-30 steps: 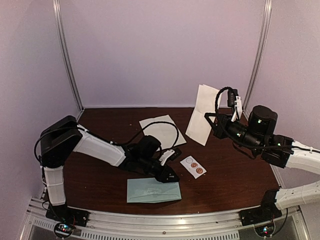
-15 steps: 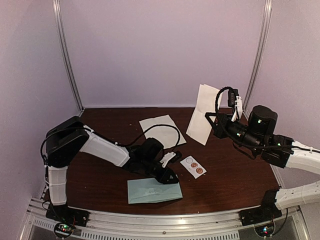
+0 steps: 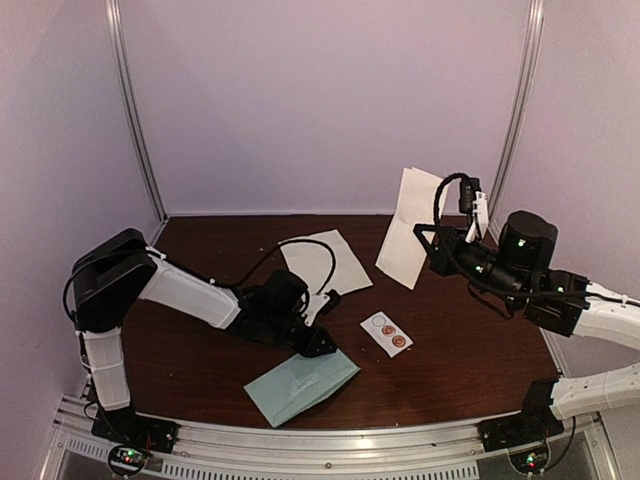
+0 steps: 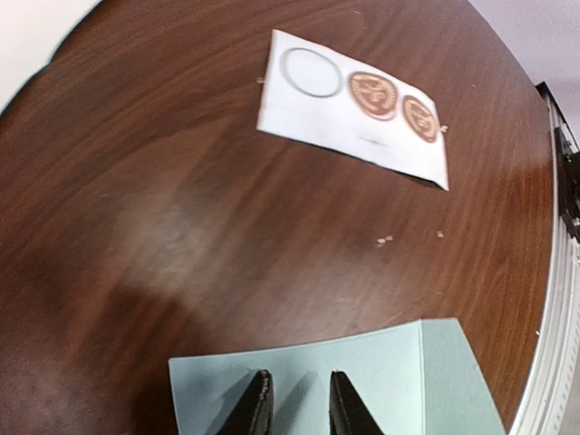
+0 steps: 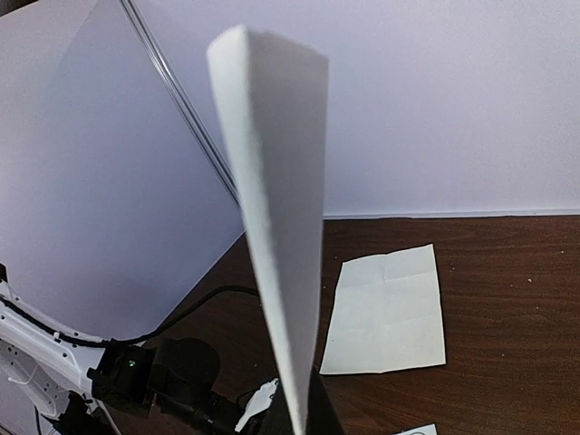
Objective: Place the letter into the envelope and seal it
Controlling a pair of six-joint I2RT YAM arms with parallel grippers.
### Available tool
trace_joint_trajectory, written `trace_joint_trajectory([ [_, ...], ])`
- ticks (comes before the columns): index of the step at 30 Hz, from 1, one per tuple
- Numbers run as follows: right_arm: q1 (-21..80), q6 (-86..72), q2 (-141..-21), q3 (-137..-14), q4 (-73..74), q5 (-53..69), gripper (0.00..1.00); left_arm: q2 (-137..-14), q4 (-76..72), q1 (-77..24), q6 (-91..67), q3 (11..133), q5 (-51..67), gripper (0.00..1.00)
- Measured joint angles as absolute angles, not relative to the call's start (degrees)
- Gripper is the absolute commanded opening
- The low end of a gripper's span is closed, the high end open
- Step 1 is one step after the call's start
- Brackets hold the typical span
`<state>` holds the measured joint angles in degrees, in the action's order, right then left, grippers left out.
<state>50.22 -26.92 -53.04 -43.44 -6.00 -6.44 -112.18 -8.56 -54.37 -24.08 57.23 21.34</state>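
Since a second earlier, the envelope (image 3: 302, 385) had swung round from lying square to lying slantwise, near the front edge of the table (image 3: 470, 360), and your left arm had drawn back to its own side. Your left gripper (image 3: 318, 342) sat on the envelope's far edge, jaws parted only a little with nothing visible between them. Its fingertips (image 4: 258, 412) seemed to rest flat on the paper, though the wrist view was too cropped to be sure how firmly.

You were, I judged, positioning the envelope; the letter was not yet in it. The next move called for getting the flap open and pinning the envelope so the mouth faced the other arm.

Just beyond lay the sticker strip (image 3: 385, 334), untouched, and farther back a loose white sheet (image 3: 325, 262).

Farthest, your right gripper (image 3: 432, 245) was clenched on the folded letter (image 3: 410, 228), held upright in the air, well apart from the envelope.
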Motion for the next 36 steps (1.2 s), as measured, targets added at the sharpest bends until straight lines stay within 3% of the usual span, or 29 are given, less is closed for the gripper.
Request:
trace_joint_trajectory([
  [9,50.22,-26.92,-52.69,-43.42,-5.69,-6.5,0.0,-106.21,-8.51,-48.23,-24.14,50.28,15.97,0.24],
  [24,50.22,-27.18,-52.66,-43.42,-4.69,-6.5,0.0,-94.96,-6.59,-46.96,-25.45,43.88,9.65,0.24],
  [36,50.22,-28.73,-56.05,-44.31,-0.8,0.23,0.0,-79.22,-4.32,-46.81,-30.98,41.41,12.34,0.38],
])
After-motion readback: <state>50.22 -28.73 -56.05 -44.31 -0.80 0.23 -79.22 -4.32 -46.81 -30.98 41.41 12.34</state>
